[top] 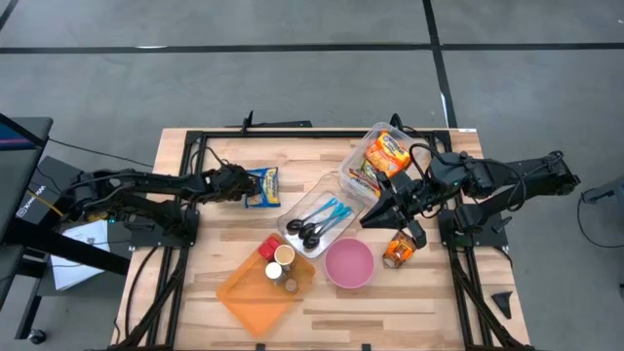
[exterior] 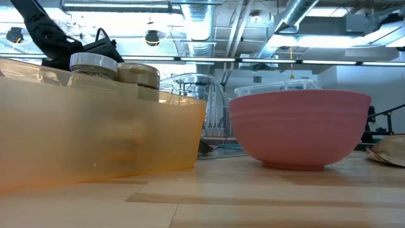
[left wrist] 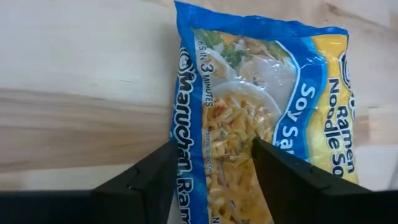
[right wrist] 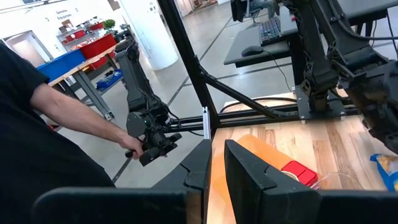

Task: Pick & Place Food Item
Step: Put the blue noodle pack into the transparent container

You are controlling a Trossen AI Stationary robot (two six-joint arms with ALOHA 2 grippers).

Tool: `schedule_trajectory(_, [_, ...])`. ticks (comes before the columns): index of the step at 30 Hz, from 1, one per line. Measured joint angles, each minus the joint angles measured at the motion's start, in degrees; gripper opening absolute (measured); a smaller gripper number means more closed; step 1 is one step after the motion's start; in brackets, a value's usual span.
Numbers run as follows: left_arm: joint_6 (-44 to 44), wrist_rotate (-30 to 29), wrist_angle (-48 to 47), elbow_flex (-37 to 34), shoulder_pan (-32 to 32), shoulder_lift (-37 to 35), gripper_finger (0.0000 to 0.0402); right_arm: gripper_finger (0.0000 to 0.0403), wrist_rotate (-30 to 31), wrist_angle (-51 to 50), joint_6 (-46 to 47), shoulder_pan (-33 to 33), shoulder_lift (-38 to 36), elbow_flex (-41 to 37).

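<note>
A blue and yellow ramen noodle packet (top: 263,187) lies flat on the wooden table, left of centre; the left wrist view shows it close up (left wrist: 267,93). My left gripper (top: 242,185) comes at it from the table's left, slanting down. It is open, and its two fingers (left wrist: 214,180) straddle part of the packet's near end. My right gripper (top: 375,214) hangs raised at the table's right, beside a clear container (top: 343,174). Its fingers (right wrist: 217,168) are shut with nothing between them. My left gripper has its fingertips (left wrist: 163,169) over the packet's near end (left wrist: 214,149), one by the packet's long edge and one over its printed face. The fingers slant down from the table's left. I cannot tell whether they touch the wrapper, which lies flat.
The clear container holds orange noodle packets (top: 388,151). A clear tray of black and blue utensils (top: 317,222), a pink bowl (top: 349,263), an orange bin with jars (top: 265,283) and an orange packet (top: 398,251) fill the middle and right. A person's arm (right wrist: 68,118) shows beyond the table.
</note>
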Motion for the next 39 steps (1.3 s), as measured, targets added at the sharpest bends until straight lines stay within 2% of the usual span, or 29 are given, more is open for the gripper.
schedule_trajectory(4, [-0.7,1.1,5.7,-2.2,0.0,1.4,0.0202,0.0042,0.0,0.0,0.1,0.0,0.0,0.0])
schedule_trajectory(7, [-0.7,1.0,5.7,-2.4,0.0,1.3,0.0178,0.0042,0.0,0.0,0.9,0.0,0.0,0.0])
schedule_trajectory(16, [-0.5,-1.5,6.9,-2.5,-0.2,1.0,0.0025,0.0042,0.0,-2.1,1.3,0.0,0.0,0.0])
schedule_trajectory(18, [-0.6,-1.6,7.3,-2.6,-0.2,0.9,0.0008,0.0042,0.0,-2.1,1.3,0.0,0.0,0.0])
schedule_trajectory(27, [-0.7,-1.6,10.8,-2.7,-0.1,-4.6,0.0001,0.0042,1.8,-0.5,1.2,0.0,0.0,0.0])
schedule_trajectory(33, [-1.0,-1.8,11.9,-2.7,1.2,-10.9,0.0000,0.0042,9.0,-0.3,1.1,0.0,0.0,0.0])
schedule_trajectory(39, [-5.3,-2.7,13.6,-2.7,1.6,-15.7,0.0000,0.0042,18.8,1.0,4.3,-0.3,1.2,0.0])
